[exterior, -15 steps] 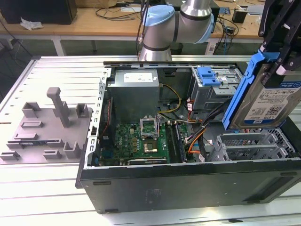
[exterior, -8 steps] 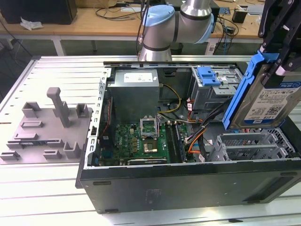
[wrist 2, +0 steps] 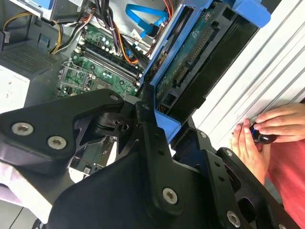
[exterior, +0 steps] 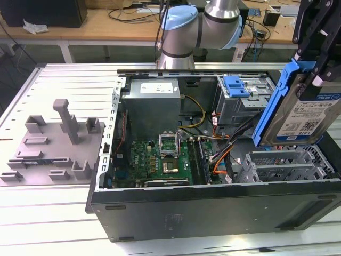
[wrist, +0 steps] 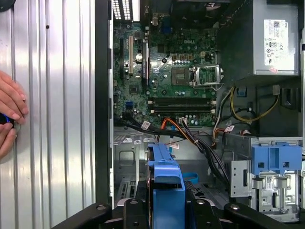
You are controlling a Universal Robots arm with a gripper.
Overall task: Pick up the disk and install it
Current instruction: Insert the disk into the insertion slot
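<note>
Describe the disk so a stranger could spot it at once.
Over the open black computer case, at the exterior view's right, the black tool grips the disk in the air. It is a flat silver metal hard drive in a bright blue plastic carrier; its white-and-blue label sets it apart from the small bare blue plastic latch and the grey metal box inside.
</note>
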